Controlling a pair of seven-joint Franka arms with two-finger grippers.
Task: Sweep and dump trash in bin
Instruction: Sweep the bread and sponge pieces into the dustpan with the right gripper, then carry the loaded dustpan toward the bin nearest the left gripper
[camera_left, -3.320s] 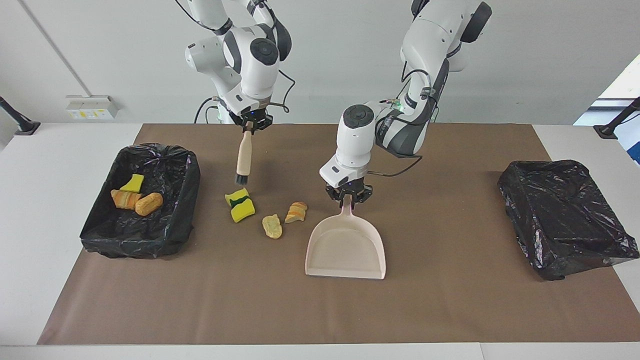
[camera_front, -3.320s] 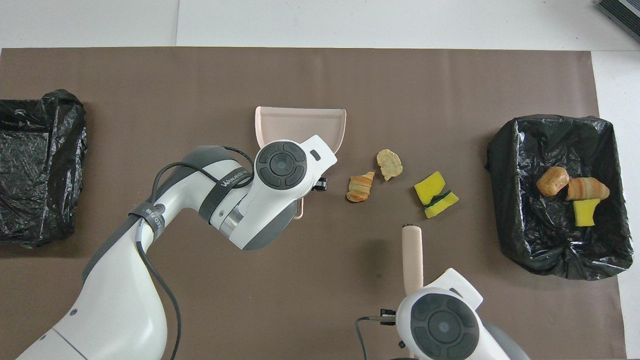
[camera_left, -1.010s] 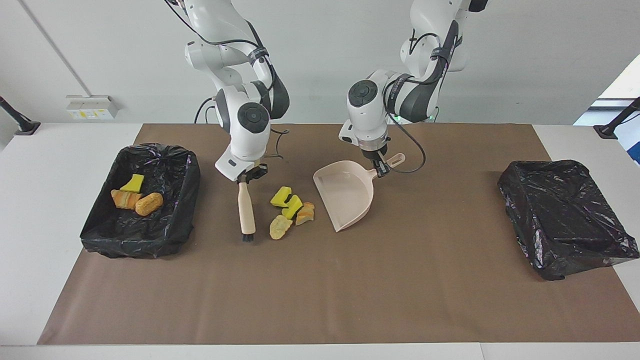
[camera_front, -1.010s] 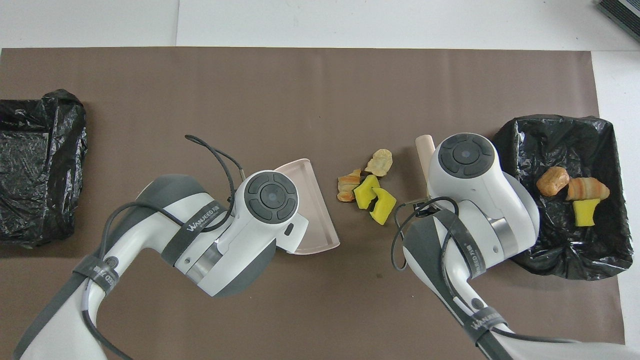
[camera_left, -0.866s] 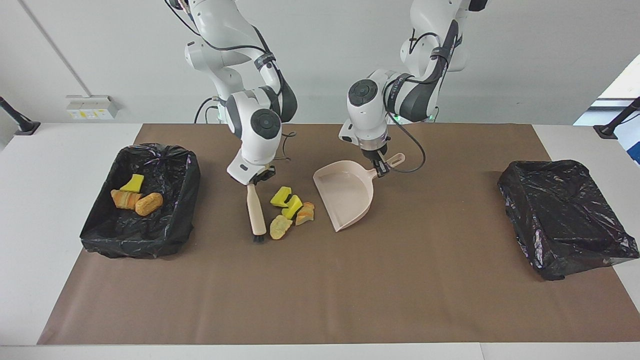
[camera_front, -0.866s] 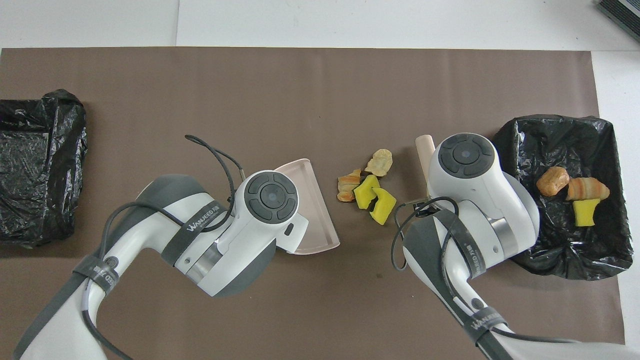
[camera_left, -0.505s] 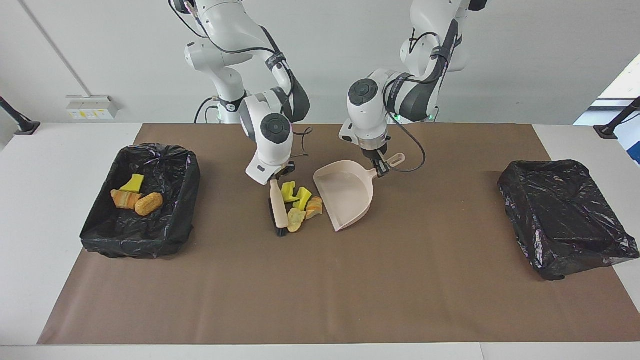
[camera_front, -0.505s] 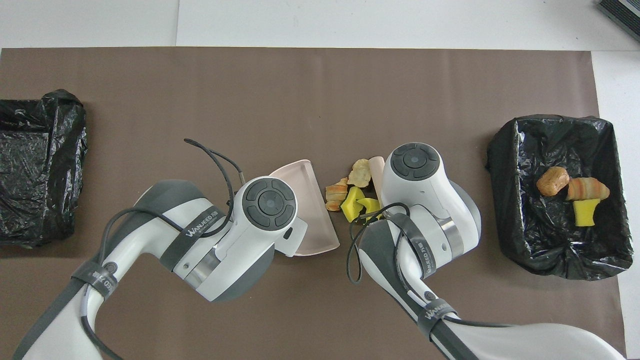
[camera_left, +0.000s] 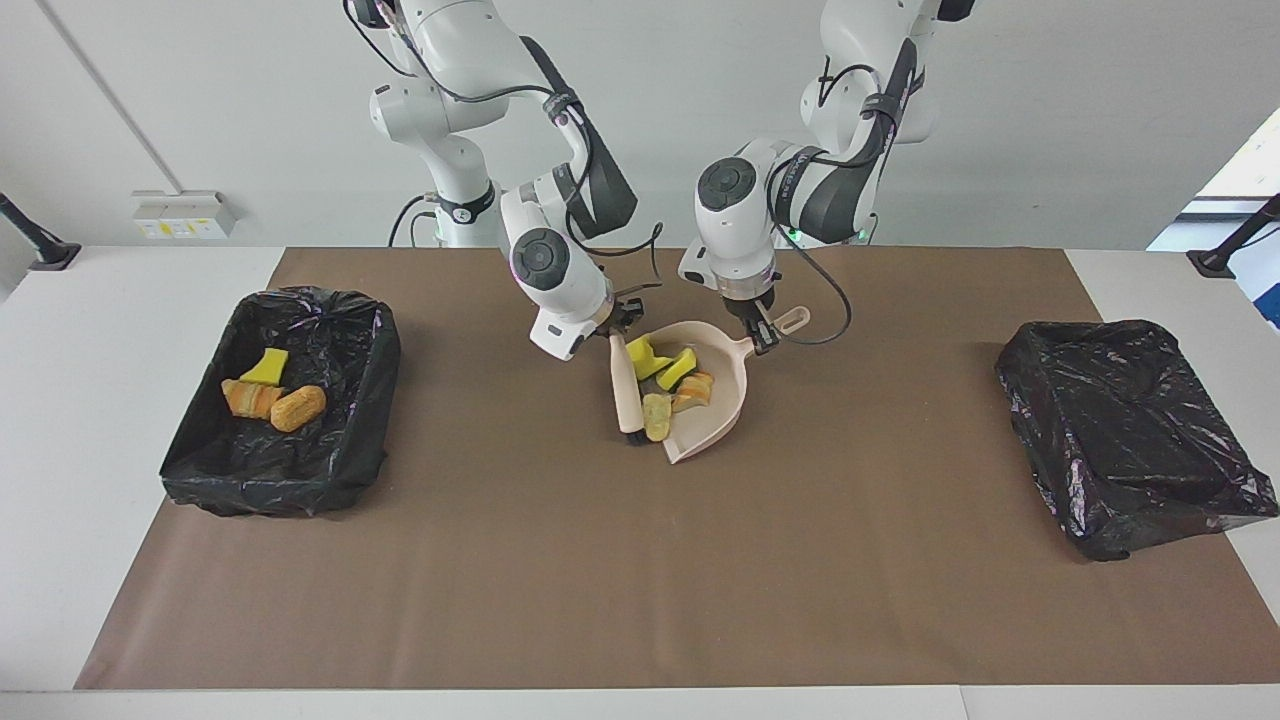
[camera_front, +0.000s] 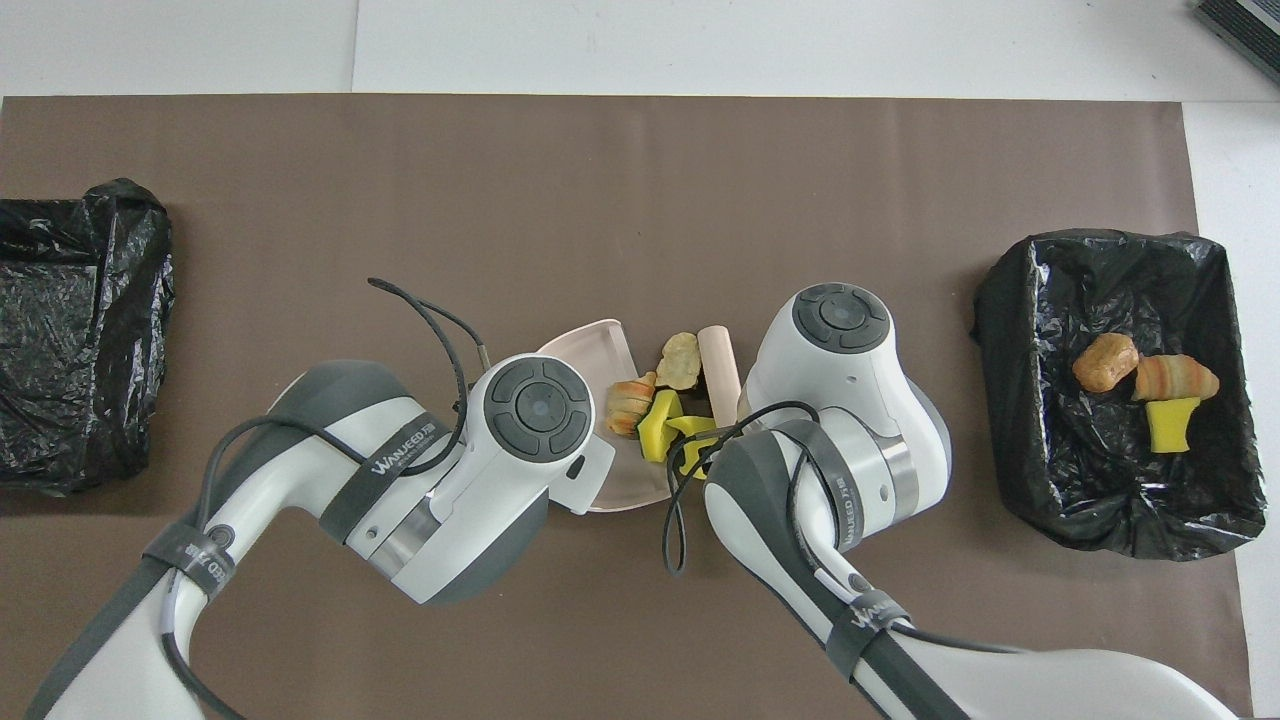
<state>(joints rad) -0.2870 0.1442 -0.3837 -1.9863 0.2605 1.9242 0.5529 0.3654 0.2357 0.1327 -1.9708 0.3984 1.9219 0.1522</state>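
Sweeping: right gripper (camera_left: 612, 335) clamps brush (camera_left: 628, 388), left gripper (camera_left: 757, 335) clamps dustpan (camera_left: 715, 415). Scraps (camera_left: 672, 385) sit at pan's mouth. Push deeper, brush low.

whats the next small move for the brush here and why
Probably one more short push by the right gripper, shut on the brush. The sponge pieces lie in the dustpan held by the left gripper, but one tan chunk sits at its open lip.

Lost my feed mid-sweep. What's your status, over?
Right gripper shut on brush, left gripper shut on dustpan handle. Four scraps in dustpan mouth. Three in bin. Nothing obstructing.
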